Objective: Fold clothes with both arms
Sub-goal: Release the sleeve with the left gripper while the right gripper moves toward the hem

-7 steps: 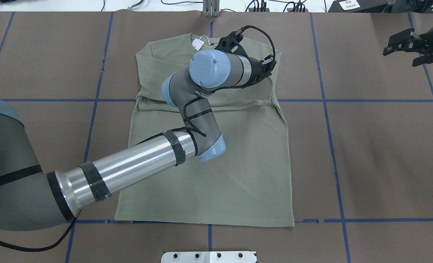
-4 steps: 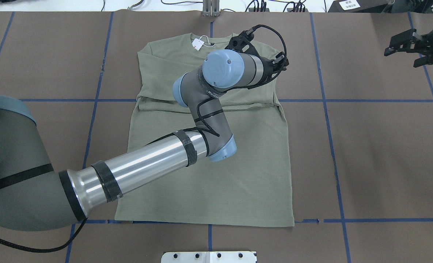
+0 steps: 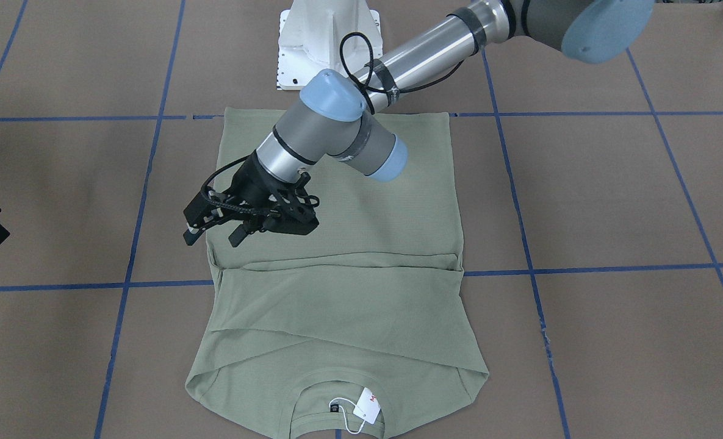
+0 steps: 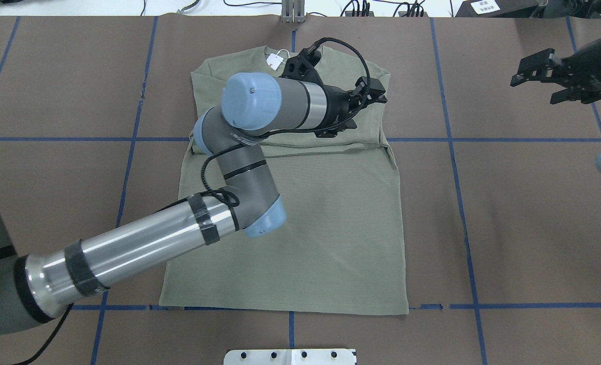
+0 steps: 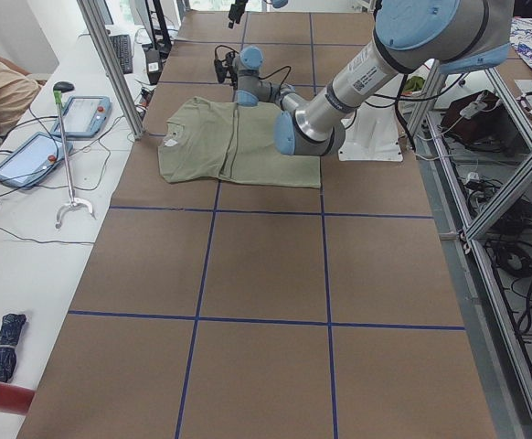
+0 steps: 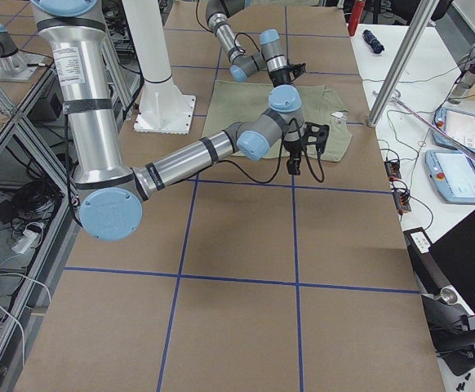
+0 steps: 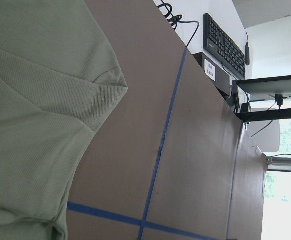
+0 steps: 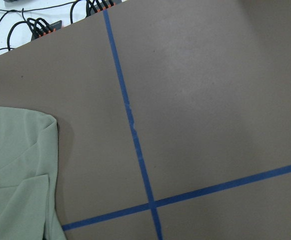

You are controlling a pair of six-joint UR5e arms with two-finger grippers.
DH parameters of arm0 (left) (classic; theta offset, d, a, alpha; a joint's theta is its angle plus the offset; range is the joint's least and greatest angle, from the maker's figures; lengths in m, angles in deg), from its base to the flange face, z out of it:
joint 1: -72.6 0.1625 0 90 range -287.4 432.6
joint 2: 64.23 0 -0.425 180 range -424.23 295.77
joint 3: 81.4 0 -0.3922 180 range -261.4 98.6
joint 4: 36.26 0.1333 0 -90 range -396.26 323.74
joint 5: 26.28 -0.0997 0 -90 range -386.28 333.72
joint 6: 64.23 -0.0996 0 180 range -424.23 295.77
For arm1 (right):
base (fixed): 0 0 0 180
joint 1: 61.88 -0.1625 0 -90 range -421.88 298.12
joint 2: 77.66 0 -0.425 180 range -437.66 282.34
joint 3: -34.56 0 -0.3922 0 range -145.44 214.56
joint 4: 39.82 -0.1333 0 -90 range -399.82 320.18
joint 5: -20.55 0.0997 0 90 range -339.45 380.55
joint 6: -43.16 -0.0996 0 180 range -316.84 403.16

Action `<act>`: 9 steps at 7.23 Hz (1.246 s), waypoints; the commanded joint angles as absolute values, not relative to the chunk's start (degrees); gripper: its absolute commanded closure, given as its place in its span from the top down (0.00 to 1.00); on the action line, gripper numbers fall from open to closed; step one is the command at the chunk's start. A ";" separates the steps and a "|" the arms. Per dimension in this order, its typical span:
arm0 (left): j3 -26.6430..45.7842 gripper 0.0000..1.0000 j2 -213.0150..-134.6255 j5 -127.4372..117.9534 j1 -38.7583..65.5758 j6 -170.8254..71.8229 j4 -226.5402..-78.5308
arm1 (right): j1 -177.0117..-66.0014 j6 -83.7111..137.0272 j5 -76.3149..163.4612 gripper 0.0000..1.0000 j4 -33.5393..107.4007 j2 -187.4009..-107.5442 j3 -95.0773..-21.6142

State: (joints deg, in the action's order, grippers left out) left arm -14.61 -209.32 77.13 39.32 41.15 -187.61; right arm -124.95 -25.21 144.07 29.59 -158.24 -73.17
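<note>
1. Lying flat on a brown paper-covered counter marked with blue tape lines is a pale sage-green long-sleeved knit shirt. Its hem is nearest the robot and runs along one tape line. Its collar points away from the robot, and both sleeves are folded in across the chest. A small white hang tag lies at the collar.
2. The silver-and-grey left arm reaches across the shirt. The black two-finger left end effector hangs above the shoulder area on the robot's right side. Its fingers are spread apart and hold nothing.
3. The black right end effector hovers over bare counter, well apart from the shirt, on the robot's far right. Its fingers look parted and empty.
4. The shirt is probably light, soft and limp, so it would sag and drape when lifted. The knit may stretch if it is pulled from one point. The best holds seem to be the outer corners at the shoulders or the hem, pinched through every layer. One corner for each arm should keep the lifted edge straight. The flimsy tag is best avoided.
5. Both side edges of the shirt run fairly straight, with open counter on either side and beyond the collar. Cables and equipment line the far edge of the counter. The left arm's forearm and wrist span the middle of the shirt and could block a fold.
</note>
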 commanded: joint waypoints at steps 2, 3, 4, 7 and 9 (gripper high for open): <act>9.94 0.87 -187.25 87.17 34.47 30.56 -180.68 | -101.07 -48.00 121.28 1.00 30.14 -158.34 -81.51; 14.36 0.86 -182.40 87.28 34.11 27.90 -180.57 | -93.07 -54.94 114.66 0.99 30.32 -158.35 -82.59; 17.53 0.86 -179.48 87.54 33.93 27.70 -180.49 | -84.29 -59.80 104.85 0.99 30.41 -158.52 -82.68; 19.85 0.86 -177.78 87.19 33.84 27.70 -180.75 | -67.98 -75.28 93.09 0.96 38.88 -161.42 -85.57; 19.24 0.86 -177.87 87.02 33.84 27.70 -180.92 | -63.92 -83.20 93.06 0.93 41.03 -161.60 -85.85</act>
State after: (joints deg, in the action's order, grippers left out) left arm 19.49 -177.85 87.09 33.85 27.71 -180.78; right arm -66.86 -78.65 93.63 39.00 -161.46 -85.45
